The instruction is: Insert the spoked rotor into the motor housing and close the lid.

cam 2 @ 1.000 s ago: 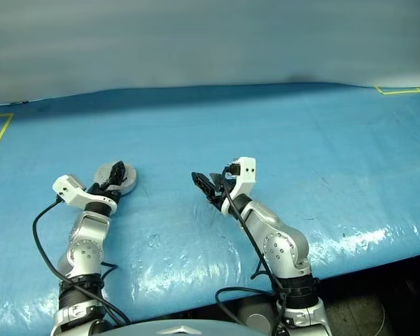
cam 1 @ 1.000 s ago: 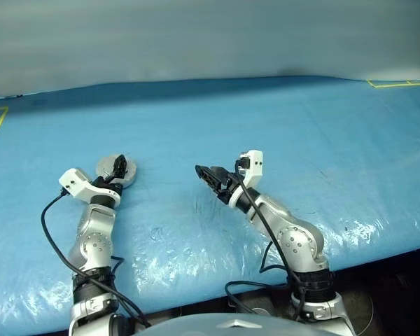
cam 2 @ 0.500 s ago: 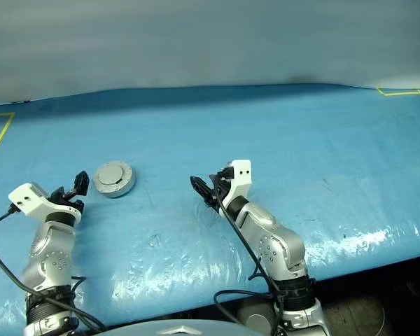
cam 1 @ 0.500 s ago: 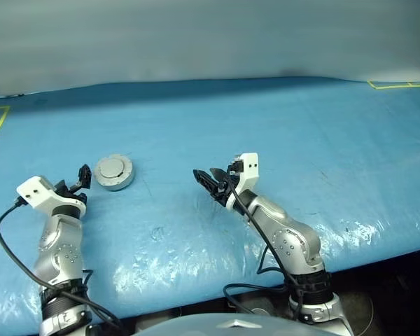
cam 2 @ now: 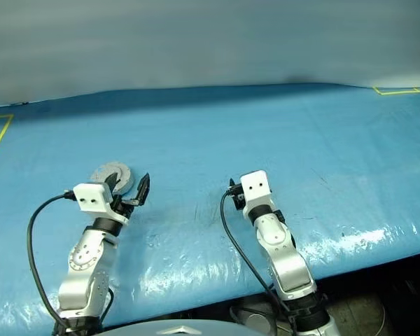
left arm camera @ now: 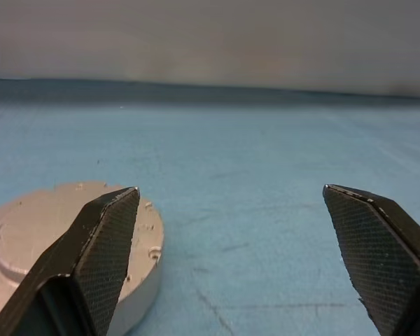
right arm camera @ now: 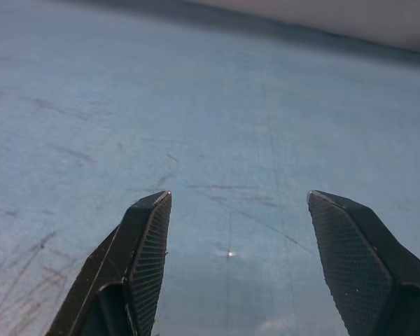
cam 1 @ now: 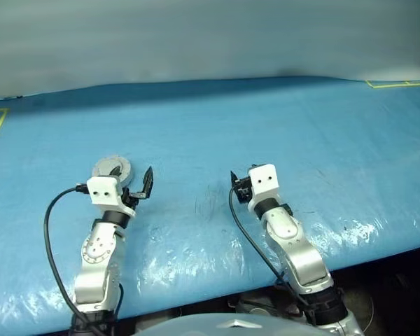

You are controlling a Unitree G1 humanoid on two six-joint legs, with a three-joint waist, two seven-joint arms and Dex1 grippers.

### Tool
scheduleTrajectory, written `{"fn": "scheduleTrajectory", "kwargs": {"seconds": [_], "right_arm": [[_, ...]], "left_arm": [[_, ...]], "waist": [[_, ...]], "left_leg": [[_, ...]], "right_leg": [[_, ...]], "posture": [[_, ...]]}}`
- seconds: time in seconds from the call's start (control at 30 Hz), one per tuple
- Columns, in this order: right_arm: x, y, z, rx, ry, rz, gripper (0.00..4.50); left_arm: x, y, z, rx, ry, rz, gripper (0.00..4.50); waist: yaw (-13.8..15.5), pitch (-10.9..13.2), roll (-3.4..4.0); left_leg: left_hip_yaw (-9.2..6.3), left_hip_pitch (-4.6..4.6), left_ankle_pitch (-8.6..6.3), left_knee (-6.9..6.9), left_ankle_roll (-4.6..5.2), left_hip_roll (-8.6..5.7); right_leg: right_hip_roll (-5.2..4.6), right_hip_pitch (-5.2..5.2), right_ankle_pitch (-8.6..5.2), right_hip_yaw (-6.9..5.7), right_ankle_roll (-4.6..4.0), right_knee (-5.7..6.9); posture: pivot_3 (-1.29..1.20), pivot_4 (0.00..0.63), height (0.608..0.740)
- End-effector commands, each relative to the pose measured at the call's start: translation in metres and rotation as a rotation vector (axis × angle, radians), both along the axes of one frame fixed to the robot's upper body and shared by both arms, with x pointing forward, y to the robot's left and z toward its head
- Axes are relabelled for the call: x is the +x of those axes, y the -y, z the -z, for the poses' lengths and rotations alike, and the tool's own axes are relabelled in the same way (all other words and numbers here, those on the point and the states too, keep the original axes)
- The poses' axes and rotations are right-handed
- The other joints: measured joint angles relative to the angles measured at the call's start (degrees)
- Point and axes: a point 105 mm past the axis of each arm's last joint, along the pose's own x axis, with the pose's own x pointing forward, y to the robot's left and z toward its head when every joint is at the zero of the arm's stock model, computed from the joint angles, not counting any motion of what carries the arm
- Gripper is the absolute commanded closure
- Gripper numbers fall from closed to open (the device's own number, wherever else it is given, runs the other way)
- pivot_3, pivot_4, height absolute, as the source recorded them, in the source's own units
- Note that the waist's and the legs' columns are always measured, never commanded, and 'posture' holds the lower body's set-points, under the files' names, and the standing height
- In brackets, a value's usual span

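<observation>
lid (cam 1: 110, 170) closed on motor housing, plain silver face up, resting on blue surface (cam 1: 287, 126) | left gripper (left arm camera: 231, 259) just beside it, jaws released, empty (one finger overlapping the disc) | right gripper (right arm camera: 234, 269) well apart, jaws released, empty

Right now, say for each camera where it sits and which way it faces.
Left eye view: on the head, facing forward and down over the blue table; both arms show, with the left gripper beside the closed motor housing.
Right eye view: head, same scene.
Left wrist view: on the left wrist, looking level along its open fingers; shares the housing with the eye views.
Right wrist view: on the right wrist, looking along the right gripper, open over bare table.
</observation>
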Motion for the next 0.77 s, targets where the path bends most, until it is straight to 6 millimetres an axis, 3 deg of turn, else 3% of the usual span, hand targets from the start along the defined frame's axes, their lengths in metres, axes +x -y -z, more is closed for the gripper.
{"fn": "scheduleTrajectory", "kwargs": {"seconds": [0.03, 0.1, 0.23, 0.47, 0.77], "right_arm": [[-0.006, 0.017, -0.012, -0.032, 0.081, 0.093, 1.24], [-0.012, 0.024, -0.008, -0.038, 0.066, 0.126, 1.24], [-0.017, 0.021, -0.003, -0.051, 0.051, 0.108, 1.24], [-0.005, 0.020, -0.011, -0.055, 0.083, 0.144, 1.24], [-0.003, 0.018, -0.007, -0.055, 0.073, 0.143, 1.24]], "left_arm": [[-0.009, 0.002, 0.002, 0.045, 0.015, -0.034, 0.03], [-0.013, 0.000, 0.005, 0.043, 0.004, -0.052, 0.03], [-0.015, -0.008, 0.007, 0.046, -0.005, -0.098, 0.03], [-0.008, -0.013, 0.003, 0.031, 0.023, -0.108, 0.03], [-0.010, -0.023, 0.003, -0.010, 0.007, -0.191, 0.03]], "waist": [[0.00, 0.00, -0.01], [0.01, 0.00, -0.02], [0.00, 0.00, -0.03], [-0.01, -0.01, -0.04], [0.00, -0.02, -0.06]], "left_leg": [[0.00, 0.00, -0.01, 0.00, 0.02, 0.00], [0.02, 0.00, -0.04, 0.01, 0.07, 0.00], [0.00, -0.01, -0.17, 0.02, 0.31, 0.03], [-0.03, 0.00, -0.16, 0.04, 0.32, 0.05], [0.02, -0.02, -0.10, 0.04, 0.19, 0.01]], "right_leg": [[-0.01, -0.01, -0.07, 0.02, -0.12, 0.00], [-0.04, -0.01, -0.13, 0.05, -0.20, -0.01], [-0.04, -0.03, -0.14, 0.05, -0.20, -0.01], [-0.01, -0.05, -0.12, 0.03, -0.25, 0.05], [-0.04, -0.03, -0.12, 0.05, -0.25, -0.03]], "posture": [[0.00, 0.150, 0.740], [0.00, 0.150, 0.740], [0.00, 0.150, 0.740], [0.00, 0.150, 0.740], [0.00, 0.150, 0.740]]}}
